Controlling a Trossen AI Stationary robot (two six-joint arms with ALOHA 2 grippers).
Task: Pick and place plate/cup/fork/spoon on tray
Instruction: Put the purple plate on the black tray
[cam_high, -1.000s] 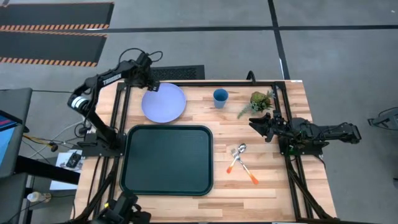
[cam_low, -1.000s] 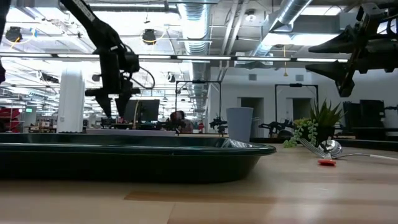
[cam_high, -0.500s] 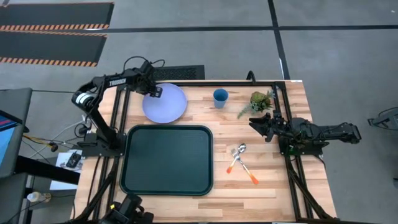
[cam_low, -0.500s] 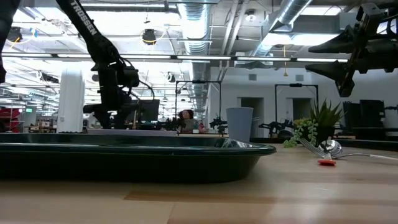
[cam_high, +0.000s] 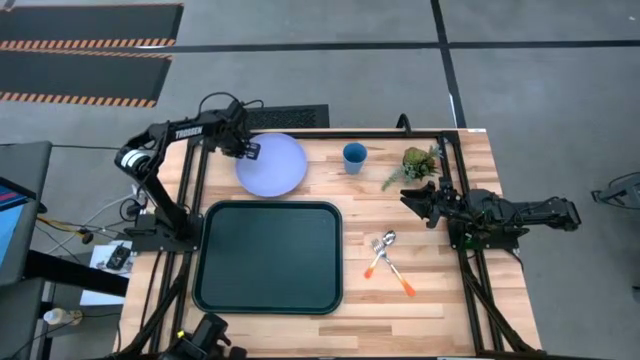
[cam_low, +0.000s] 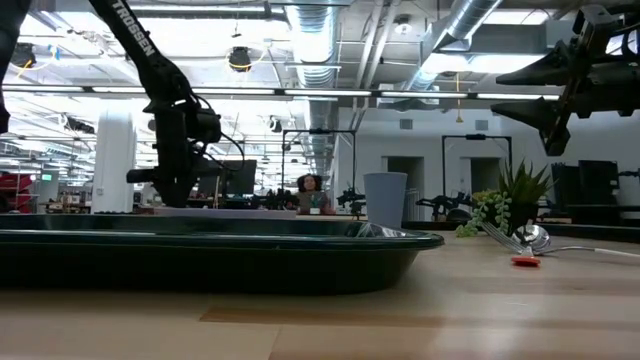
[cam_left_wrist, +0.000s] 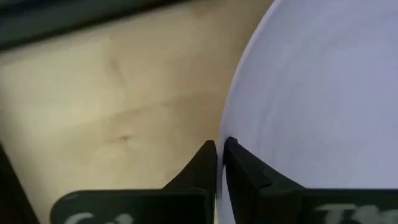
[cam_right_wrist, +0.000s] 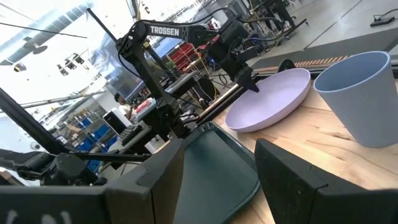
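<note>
The pale lavender plate (cam_high: 271, 165) lies at the far left of the table, and my left gripper (cam_high: 250, 150) is shut on its left rim. The blue cup (cam_high: 354, 156) stands upright to the plate's right. The orange-handled fork and spoon (cam_high: 386, 255) lie crossed on the wood to the right of the dark tray (cam_high: 268, 256). The tray sits on the table in front of the plate. My right gripper (cam_high: 408, 197) hovers open at the table's right side, holding nothing. My left gripper pinches the plate's rim (cam_left_wrist: 222, 144) at the plate's far-left side. One finger (cam_left_wrist: 202, 165) is outside the rim and the other is over the plate's face. The fingers come from above, slanting in from the far left. The plate's right part rests on the table.
A small green plant (cam_high: 418, 162) stands at the far right, near my right gripper. Black frame rails (cam_high: 196, 180) run along the table's left and right edges. A person (cam_low: 312, 195) shows in the room beyond the table.
My left gripper has come down onto the plate's far-left rim and shut on it. The plate has slid a little toward the table's right edge.
</note>
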